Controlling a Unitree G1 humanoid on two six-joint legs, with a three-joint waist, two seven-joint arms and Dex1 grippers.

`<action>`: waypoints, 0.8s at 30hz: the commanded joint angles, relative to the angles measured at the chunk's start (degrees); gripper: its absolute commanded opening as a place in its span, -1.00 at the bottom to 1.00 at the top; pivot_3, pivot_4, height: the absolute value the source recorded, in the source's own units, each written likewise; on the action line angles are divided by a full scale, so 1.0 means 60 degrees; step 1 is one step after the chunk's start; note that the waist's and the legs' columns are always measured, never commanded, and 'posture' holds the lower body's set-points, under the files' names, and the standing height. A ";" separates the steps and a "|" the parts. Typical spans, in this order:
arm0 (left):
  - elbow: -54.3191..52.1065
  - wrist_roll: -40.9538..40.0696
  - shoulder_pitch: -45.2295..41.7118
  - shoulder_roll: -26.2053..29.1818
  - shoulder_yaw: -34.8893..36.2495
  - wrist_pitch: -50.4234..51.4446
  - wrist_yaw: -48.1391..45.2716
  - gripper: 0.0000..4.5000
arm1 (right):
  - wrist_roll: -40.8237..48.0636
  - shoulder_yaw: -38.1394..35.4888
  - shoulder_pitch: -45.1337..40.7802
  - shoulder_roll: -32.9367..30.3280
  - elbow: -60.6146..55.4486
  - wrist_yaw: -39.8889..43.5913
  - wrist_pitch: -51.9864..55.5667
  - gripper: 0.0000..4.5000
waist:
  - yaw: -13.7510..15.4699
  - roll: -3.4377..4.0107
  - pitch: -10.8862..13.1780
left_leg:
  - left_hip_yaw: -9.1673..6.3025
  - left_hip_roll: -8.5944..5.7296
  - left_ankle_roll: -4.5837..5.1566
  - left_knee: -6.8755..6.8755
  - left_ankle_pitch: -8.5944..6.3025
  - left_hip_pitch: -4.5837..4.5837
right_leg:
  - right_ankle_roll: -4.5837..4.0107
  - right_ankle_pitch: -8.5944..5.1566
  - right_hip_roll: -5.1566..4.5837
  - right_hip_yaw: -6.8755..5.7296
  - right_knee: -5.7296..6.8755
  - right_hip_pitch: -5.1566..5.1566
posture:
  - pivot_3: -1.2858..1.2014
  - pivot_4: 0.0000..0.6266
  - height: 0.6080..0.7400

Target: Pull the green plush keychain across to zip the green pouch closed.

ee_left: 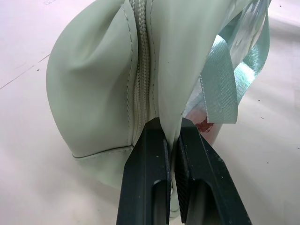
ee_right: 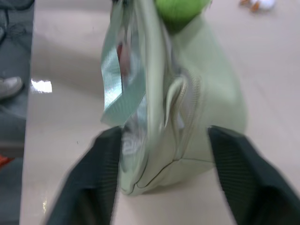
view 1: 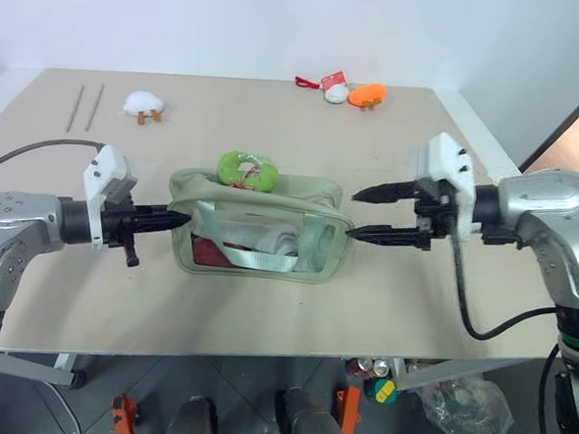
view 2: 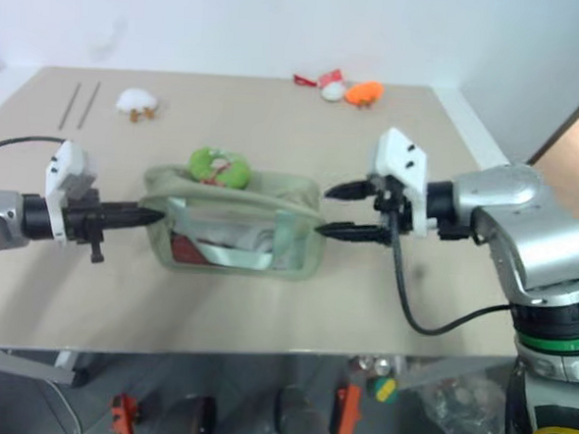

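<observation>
Pinching the green pouch (ee_left: 103, 93) fabric, left tool (ee_left: 172, 154).

My left gripper (view 1: 179, 219) pinches the end of the pale sage-green soft pouch (view 1: 259, 237); my right gripper (view 1: 353, 213) gapes at its opposite end, the lime-green plush keychain (view 1: 247, 170) lying between us.

A beige table (view 1: 264, 314) carries the green pouch (view 1: 259, 237) between the two sets of jaws; well beyond them lie a white plush (view 1: 144, 105), two thin rods (view 1: 85, 106), and an orange plush (view 1: 368, 94) beside a red-tagged white toy (view 1: 334, 88)
</observation>
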 commanded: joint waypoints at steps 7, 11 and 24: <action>-0.0266 -0.0087 -0.0193 -0.0081 -0.0117 0.0047 0.0035 -1.00 | 0.1083 -0.0994 -0.2239 0.1509 0.1266 -0.2040 0.1236 0.99 | -0.0031 0.0001 0.0000 | 0.0001 0.0000 0.0000 0.0040 0.0000 0.0002 | -0.0024 0.0003 0.0000 0.0008 0.0000 0.0013 | 0.03 -0.52 1.00; -0.0352 -0.0147 -0.0239 -0.0112 -0.0151 0.0131 0.0025 -1.00 | 0.1126 -0.0482 -0.3661 0.2856 0.2173 -0.3302 0.2846 0.99 | -0.0051 0.0004 0.0002 | 0.0003 0.0000 0.0001 0.0072 0.0001 -0.0007 | -0.0016 0.0015 0.0000 0.0015 0.0002 0.0016 | 0.03 -0.52 1.00; -0.0370 -0.0123 -0.0245 -0.0185 -0.0167 0.0053 -0.0014 -1.00 | 0.0046 0.1519 -0.4459 0.4338 0.2666 -0.4064 0.3378 0.99 | 0.0004 0.0003 0.0001 | -0.0005 -0.0002 0.0006 0.0070 -0.0009 -0.0070 | 0.0030 0.0013 -0.0014 -0.0003 -0.0008 -0.0020 | 0.03 -0.52 1.00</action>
